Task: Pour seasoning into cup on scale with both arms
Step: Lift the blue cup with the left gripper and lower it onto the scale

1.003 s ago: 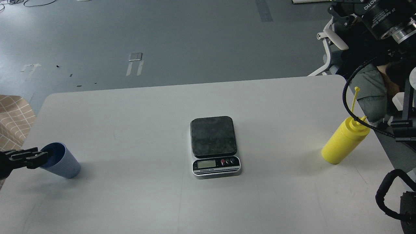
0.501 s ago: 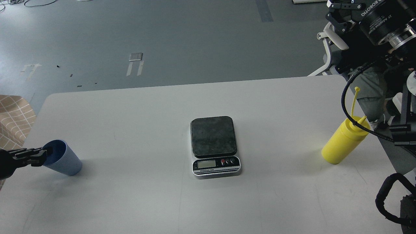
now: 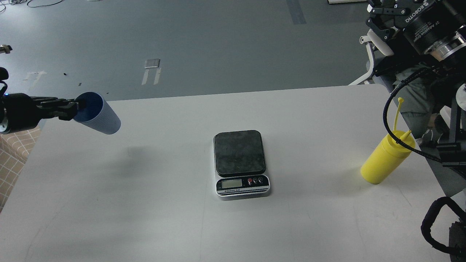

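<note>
The light-blue ribbed cup (image 3: 100,118) hangs tilted in the air above the table's far left, its mouth facing left. My left gripper (image 3: 77,107) is shut on the cup's rim, one finger inside it. The scale (image 3: 240,162) sits at the table's middle, its dark plate bare and its display facing me. The yellow seasoning bottle (image 3: 386,158) stands at the right edge, with its cap strap sticking up. My right gripper (image 3: 380,20) is high at the top right, well above the bottle; its fingers are cut off by the view's edge.
The white table (image 3: 164,218) fills the lower part of the view. A black cable (image 3: 386,112) of my right arm loops just in front of the bottle's nozzle. A white chair (image 3: 371,54) stands beyond the table's far right corner. A checked cloth (image 3: 12,153) lies off the left edge.
My left gripper has lifted the cup off the table's left side and carried it up and to the right. The right gripper shifted slightly; the bottle and scale have not moved.
</note>
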